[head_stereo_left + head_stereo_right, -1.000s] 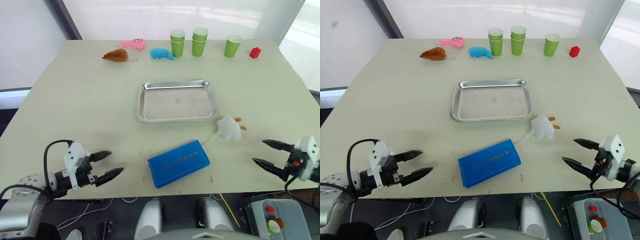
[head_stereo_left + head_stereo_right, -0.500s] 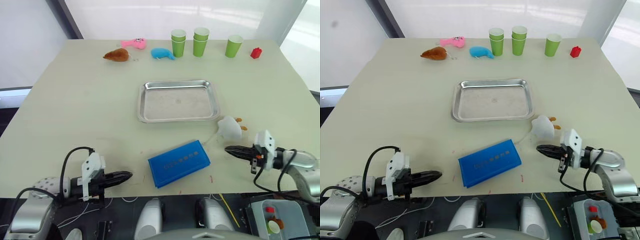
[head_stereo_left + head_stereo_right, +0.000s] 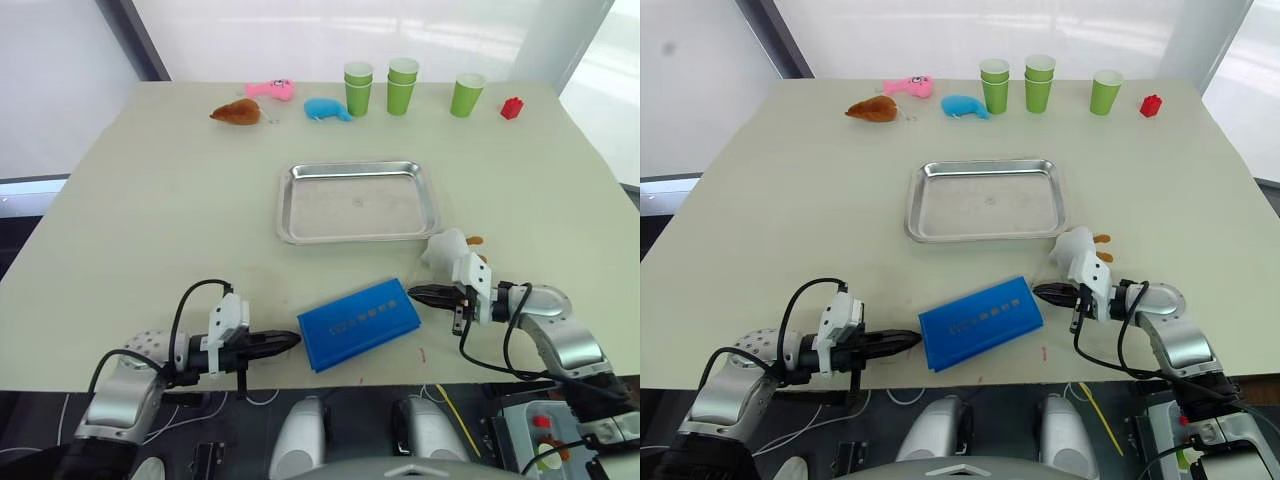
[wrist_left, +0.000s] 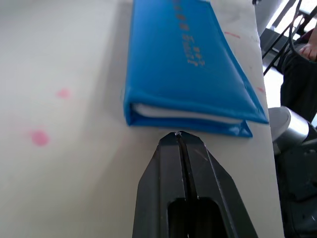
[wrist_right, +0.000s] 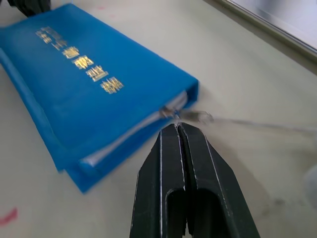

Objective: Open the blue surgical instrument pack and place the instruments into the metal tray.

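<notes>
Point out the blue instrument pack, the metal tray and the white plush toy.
blue surgical instrument pack (image 3: 358, 324): left eye view, middle of its closed top cover.
metal tray (image 3: 357, 237): left eye view, near rim.
white plush toy (image 3: 1073, 250): right eye view, its white body.

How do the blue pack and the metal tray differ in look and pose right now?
The blue surgical instrument pack is bright fabric, closed and lying askew near the table's front edge; the metal tray is shiny steel, open-topped, holding nothing, and squarer to the table, farther back. Both are flat rectangles resting on the table.
</notes>
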`<state>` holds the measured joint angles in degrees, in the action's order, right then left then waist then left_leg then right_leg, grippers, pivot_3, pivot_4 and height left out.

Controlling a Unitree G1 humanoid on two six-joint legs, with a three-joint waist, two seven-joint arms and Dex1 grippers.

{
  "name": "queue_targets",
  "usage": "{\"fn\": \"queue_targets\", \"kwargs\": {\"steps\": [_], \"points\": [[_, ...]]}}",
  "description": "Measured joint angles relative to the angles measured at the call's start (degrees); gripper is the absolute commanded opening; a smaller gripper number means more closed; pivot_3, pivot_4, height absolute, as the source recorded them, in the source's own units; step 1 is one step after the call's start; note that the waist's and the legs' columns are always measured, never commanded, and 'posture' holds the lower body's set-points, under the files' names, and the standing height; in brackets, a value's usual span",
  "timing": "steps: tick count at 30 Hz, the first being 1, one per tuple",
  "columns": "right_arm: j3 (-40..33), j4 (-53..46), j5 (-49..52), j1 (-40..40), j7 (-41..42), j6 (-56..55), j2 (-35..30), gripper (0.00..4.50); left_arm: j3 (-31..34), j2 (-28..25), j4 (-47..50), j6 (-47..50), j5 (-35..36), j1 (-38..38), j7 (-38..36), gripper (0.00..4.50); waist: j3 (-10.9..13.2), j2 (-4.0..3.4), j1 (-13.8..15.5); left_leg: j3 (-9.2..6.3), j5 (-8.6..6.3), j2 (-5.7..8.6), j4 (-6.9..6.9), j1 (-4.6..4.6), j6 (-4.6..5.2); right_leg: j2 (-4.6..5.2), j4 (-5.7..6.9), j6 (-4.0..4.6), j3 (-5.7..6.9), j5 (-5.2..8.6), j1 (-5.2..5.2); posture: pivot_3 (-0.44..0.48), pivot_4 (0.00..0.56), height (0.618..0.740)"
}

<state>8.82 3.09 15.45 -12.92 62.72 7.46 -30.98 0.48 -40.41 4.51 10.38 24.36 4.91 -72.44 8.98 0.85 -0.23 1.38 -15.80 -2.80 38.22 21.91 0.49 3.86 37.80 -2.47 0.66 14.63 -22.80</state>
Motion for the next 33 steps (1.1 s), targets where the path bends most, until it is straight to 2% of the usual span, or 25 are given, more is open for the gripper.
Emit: {"fn": "queue_targets", "kwargs": {"steps": [8, 16, 22, 29, 33], "points": [[-0.07, -0.84, 0.09, 0.25, -0.9, 1.26, 0.03, 0.0, -1.72, 4.1, -0.67, 2.5, -0.58, -3.88, 2.38, 0.02, -0.02, -0.14, 0.54, -0.07, 0.01, 0.08, 0.14, 0.0, 0.01, -0.01, 0.1, -0.01, -0.08, 0.0, 0.06, 0.0, 0.15, 0.74], [-0.93, -2.13, 0.7, 0.71, -0.81, 3.21, -0.32, 0.0, -1.17, 5.86, -1.33, 4.84, -0.57, -6.16, 4.85, 0.02, -0.02, -0.15, 1.03, -0.1, 0.01, 0.07, 0.14, 0.0, 0.01, -0.04, 0.1, -0.01, -0.07, 0.0, 0.06, 0.0, 0.15, 0.74], [-0.99, -2.13, 0.62, 0.77, -0.93, 3.44, -0.12, 0.0, -0.4, 8.54, -5.76, 3.76, -2.1, -11.25, 10.52, 0.02, 0.0, -0.13, 0.9, -0.14, 0.01, 0.05, 0.14, 0.01, 0.01, -0.1, 0.11, 0.0, -0.07, -0.01, 0.05, 0.0, 0.15, 0.74], [-0.97, -0.97, -0.92, 0.26, -3.52, 1.6, 1.01, 0.0, -0.57, 10.31, -6.68, 1.28, -4.7, -12.3, 14.12, 0.02, 0.0, -0.13, 0.93, -0.13, 0.01, 0.05, 0.14, 0.0, 0.01, -0.11, 0.12, 0.0, -0.07, 0.0, 0.05, 0.0, 0.15, 0.74], [-1.18, 1.46, -2.09, -1.09, -5.89, -0.28, 2.31, 0.0, -1.2, 11.72, -10.07, -0.2, -7.14, -16.04, 16.09, 0.02, -0.01, -0.13, 1.01, -0.14, 0.01, 0.05, 0.15, 0.01, 0.01, -0.15, 0.12, 0.0, -0.1, -0.01, 0.06, 0.0, 0.15, 0.74]]}}
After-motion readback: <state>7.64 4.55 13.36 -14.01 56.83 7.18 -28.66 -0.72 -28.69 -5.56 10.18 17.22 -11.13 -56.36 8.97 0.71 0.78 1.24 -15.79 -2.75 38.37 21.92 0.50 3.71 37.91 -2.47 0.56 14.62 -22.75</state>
